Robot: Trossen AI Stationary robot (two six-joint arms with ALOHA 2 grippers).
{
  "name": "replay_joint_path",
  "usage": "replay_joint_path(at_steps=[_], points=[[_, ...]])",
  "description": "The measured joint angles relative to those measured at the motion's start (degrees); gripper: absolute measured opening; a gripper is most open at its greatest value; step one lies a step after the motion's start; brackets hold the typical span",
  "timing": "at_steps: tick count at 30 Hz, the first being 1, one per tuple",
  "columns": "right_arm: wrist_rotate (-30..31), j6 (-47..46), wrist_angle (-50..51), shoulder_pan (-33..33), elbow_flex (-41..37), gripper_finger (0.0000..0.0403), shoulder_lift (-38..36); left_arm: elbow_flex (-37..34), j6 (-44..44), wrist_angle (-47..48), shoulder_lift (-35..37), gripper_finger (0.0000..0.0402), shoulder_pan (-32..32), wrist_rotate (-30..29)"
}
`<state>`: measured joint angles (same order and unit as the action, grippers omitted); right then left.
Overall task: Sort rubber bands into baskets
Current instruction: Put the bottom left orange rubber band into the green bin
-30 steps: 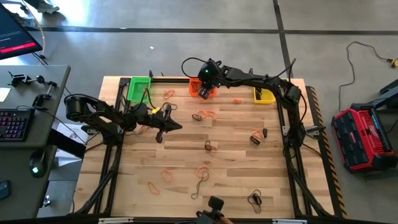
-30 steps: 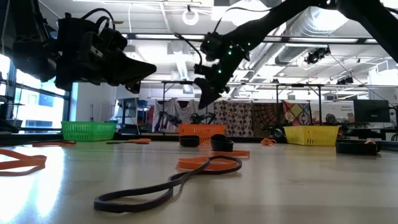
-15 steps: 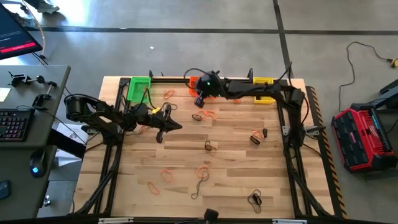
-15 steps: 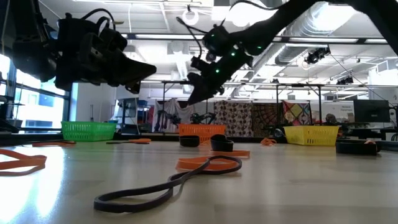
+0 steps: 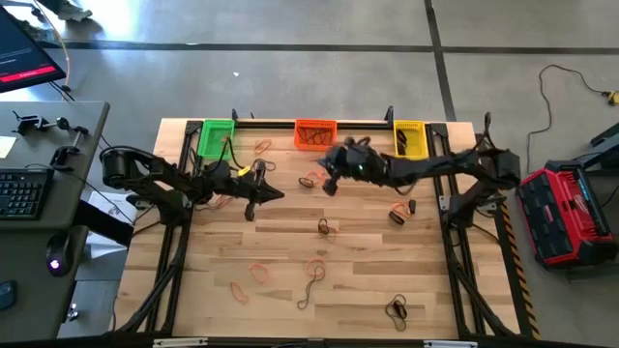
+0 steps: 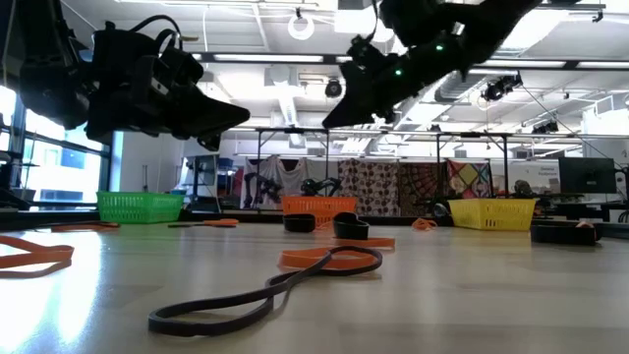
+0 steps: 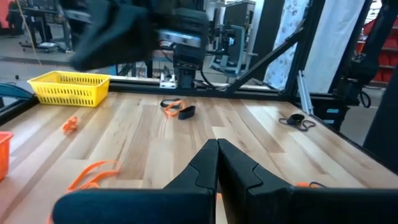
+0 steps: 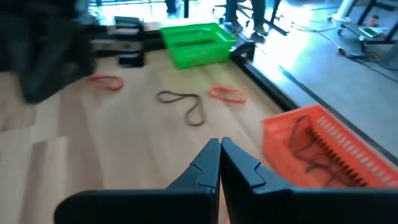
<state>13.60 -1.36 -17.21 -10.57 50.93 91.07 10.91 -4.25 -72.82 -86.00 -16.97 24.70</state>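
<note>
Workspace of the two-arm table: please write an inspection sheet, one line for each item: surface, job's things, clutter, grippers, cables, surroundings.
Surface: pale wooden plank table, dark frame rails along its edges.
Job's things: green mesh plastic basket, orange mesh plastic basket with dark bands inside, yellow mesh plastic basket, all along the far edge; thin orange and dark rubber band loops scattered over the table.
Clutter: nothing seen on the table.
Grippers: left gripper hangs above the table near the green basket, jaws shut, empty; right gripper hangs in front of the orange basket, jaws shut, empty.
Cables: dark cord on the floor.
Surroundings: red case on the floor, desk with keyboard.
</note>
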Motion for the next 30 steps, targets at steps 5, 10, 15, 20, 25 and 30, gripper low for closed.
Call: replay_joint_path(at_steps=[5, 10, 15, 20, 25, 30], points=[[2.68, -1.48, -5.6, 3.83, -5.92, 0.0, -0.83, 0.01, 2.38, 2.91, 0.02, 0.0, 0.26, -0.08], [4.49, -4.28, -9.19, 6.37, -9.97, 0.0, -0.86, 0.01, 1.52, 3.95, 0.03, 0.0, 1.7, -0.28], [5.86, -3.26, -8.87, 7.85, -10.62, 0.0, -0.86, 0.01, 3.3, 6.34, 0.04, 0.0, 6.71, 0.18], [5.86, -1.12, -10.07, 8.1, -10.59, 0.0, -0.86, 0.01, 3.01, 8.75, 0.07, 0.0, 11.82, 0.01], [5.86, 0.29, -10.49, 7.93, -10.58, 0.0, -0.86, 0.03, 1.56, 10.9, 0.07, 0.0, 16.43, -1.62], [5.85, 1.0, -10.49, 7.82, -10.56, 0.0, -0.86, 1.96, 2.79, 17.39, 0.09, 0.0, 20.14, -4.72]])
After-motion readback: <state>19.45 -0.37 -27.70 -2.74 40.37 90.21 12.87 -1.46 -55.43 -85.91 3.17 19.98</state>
